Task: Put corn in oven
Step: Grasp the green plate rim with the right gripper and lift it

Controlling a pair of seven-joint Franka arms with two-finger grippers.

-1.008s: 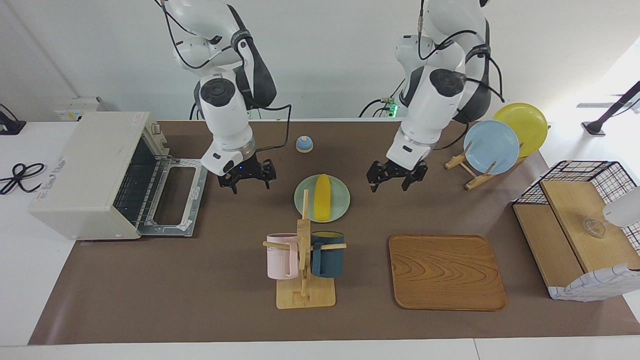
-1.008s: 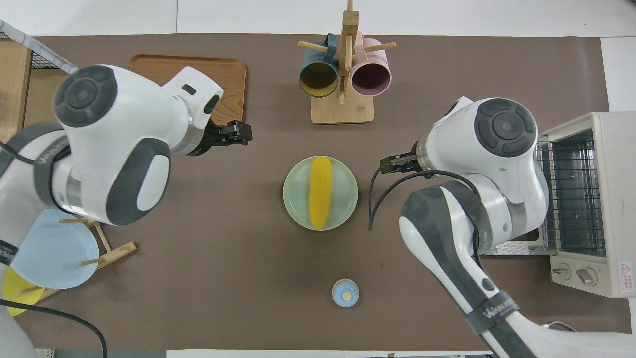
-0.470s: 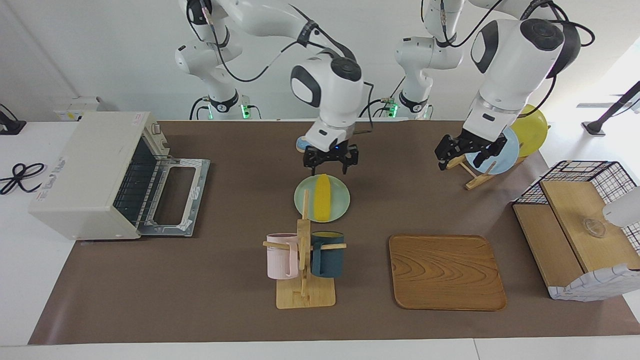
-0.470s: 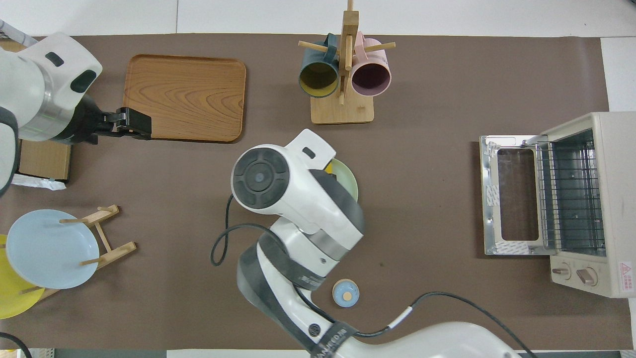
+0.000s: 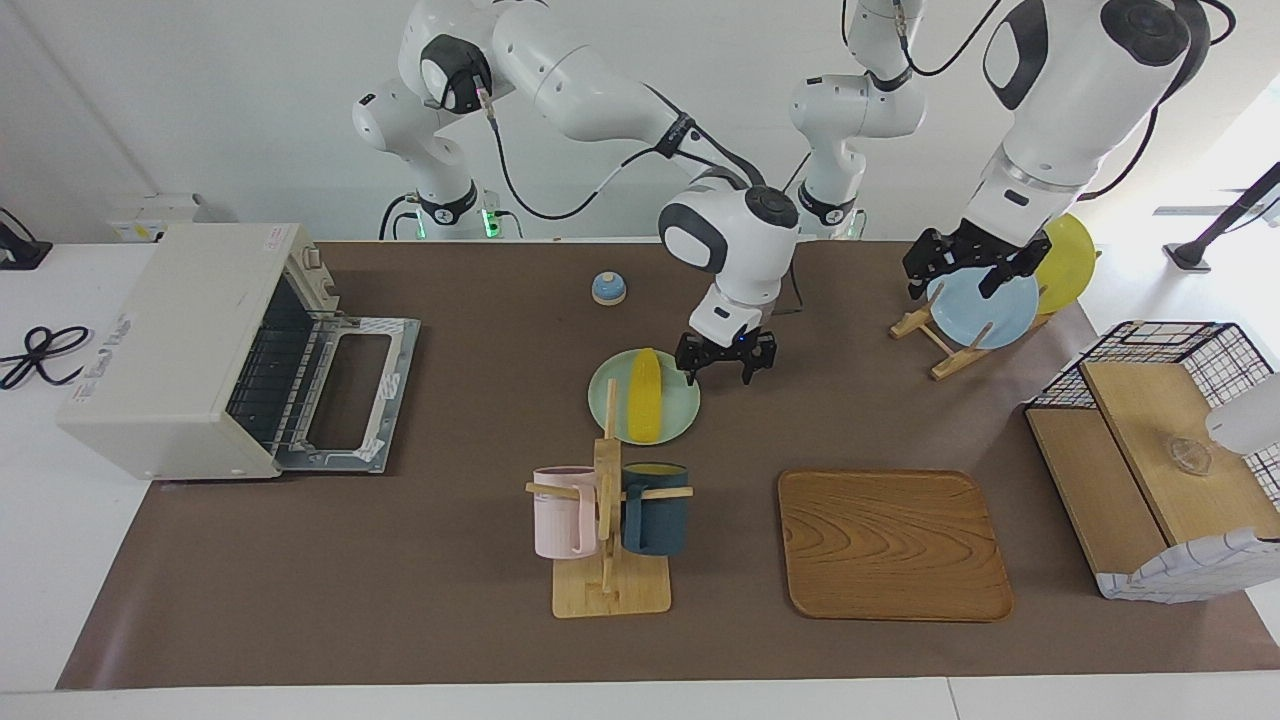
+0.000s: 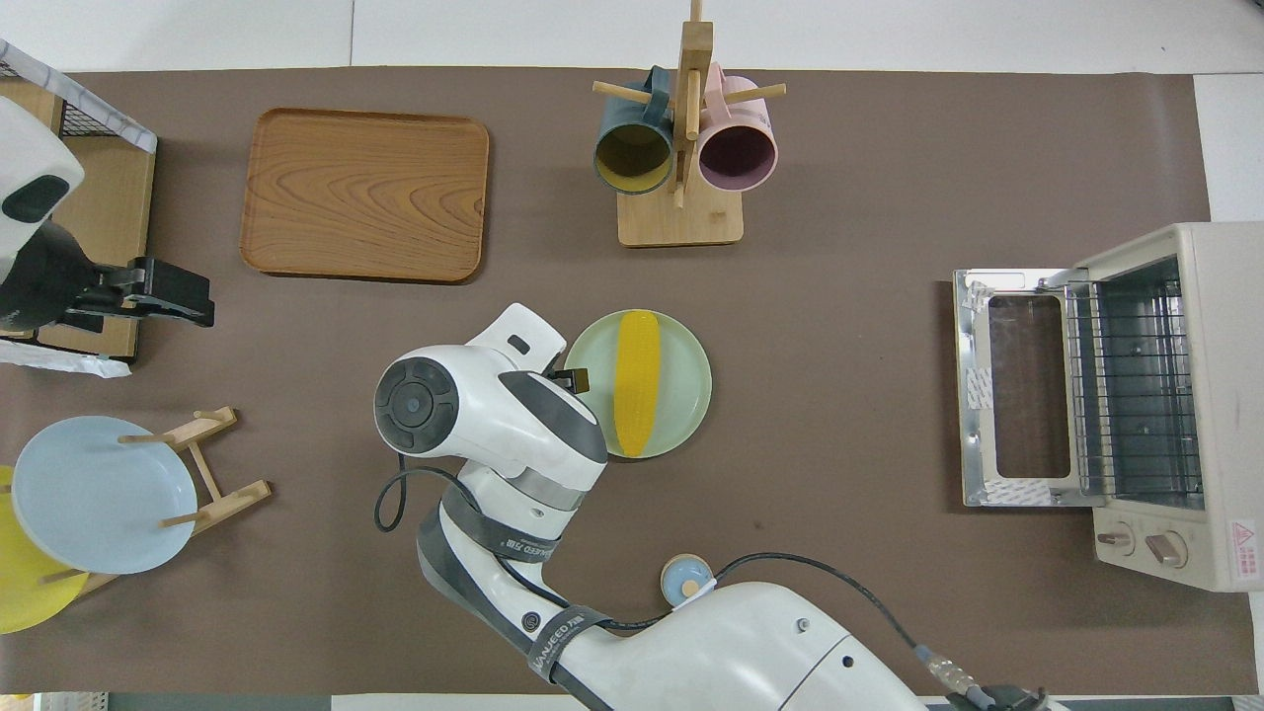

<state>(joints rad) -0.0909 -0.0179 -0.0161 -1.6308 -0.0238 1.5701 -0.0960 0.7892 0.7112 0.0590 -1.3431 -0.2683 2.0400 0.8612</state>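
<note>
- Swinging across from the oven's end within the last few seconds, the right gripper (image 5: 725,362) now hangs low just beside the green plate (image 5: 683,412), at the plate's two o'clock in the facing view, fingers (image 5: 689,371) spread and holding nothing.
- Meanwhile the left gripper (image 5: 965,265) has pulled back and up; it waits high beside the wooden shelf, fingers open and empty too.
- Untouched, the corn (image 5: 646,396) lies lengthwise on the green plate at mid-surface (image 5: 450,600).
- Standing well apart at the plate's nine o'clock in that view, the oven (image 5: 170,340) has its door (image 5: 350,400) already dropped open and its wire rack bare.
- By these signs the task is barely begun: grasp, carry and placement on the rack all remain.
</note>
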